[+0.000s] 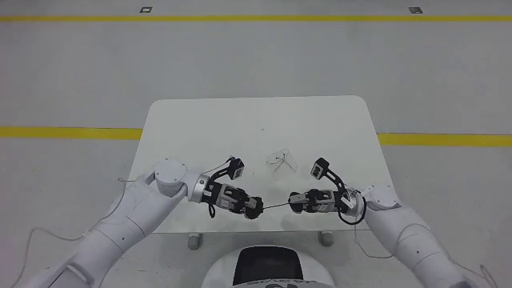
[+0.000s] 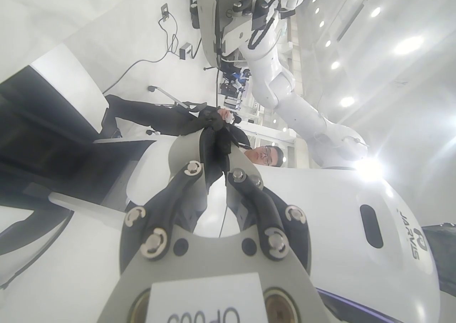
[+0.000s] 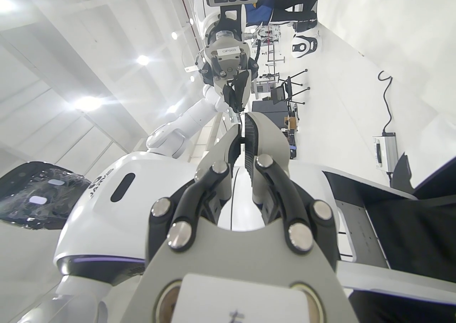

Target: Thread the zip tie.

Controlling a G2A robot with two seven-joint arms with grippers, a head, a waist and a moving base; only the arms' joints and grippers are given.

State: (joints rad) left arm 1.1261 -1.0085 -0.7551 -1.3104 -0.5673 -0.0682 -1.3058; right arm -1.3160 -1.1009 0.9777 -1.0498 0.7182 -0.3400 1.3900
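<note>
Left pincer: clamped on one end of the tie.
Right pincer: clamped on the other end.
Tie: stretched between the pincers, above the bench.
Risk: threading could be missed if the ends are misaligned.

Items counted: one desk; two grippers, the left gripper and the right gripper; one zip tie; one small piece of clear plastic with a few thin dark strands on it.

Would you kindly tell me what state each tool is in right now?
Left tool: shut on the zip tie.
Right tool: shut on the same zip tie.
</note>
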